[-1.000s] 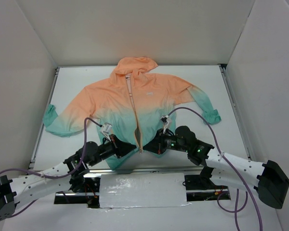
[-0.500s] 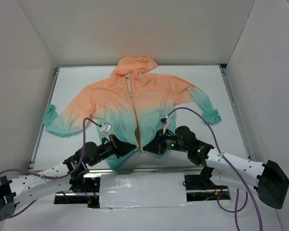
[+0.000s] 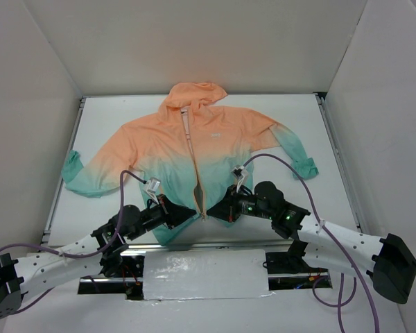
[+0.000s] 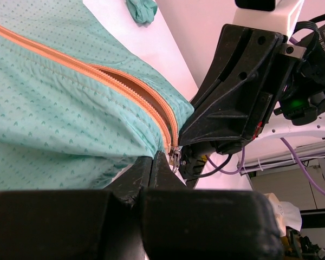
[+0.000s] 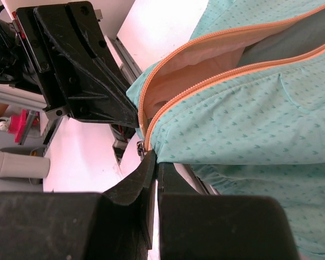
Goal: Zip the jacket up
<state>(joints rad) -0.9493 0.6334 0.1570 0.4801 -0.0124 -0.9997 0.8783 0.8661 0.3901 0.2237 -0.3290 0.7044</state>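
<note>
Jacket [image 3: 168,149] lies flat on the white table [image 3: 284,111], hood at 12 o'clock and teal hem at 6 o'clock, near my arms. Its orange zipper [image 3: 194,170] gapes open at the hem. My left gripper [image 3: 189,212] pinches the hem at 9 o'clock of the zipper's end. My right gripper [image 3: 216,208] pinches it at 3 o'clock.

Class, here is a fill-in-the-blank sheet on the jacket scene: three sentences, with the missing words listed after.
The left tool and right tool meet at the ____ end of the zipper. The jacket lies flat, its hood pointing ____ from them. Its small chest logo is coloured ____.
Missing words: bottom; away; white.
</note>
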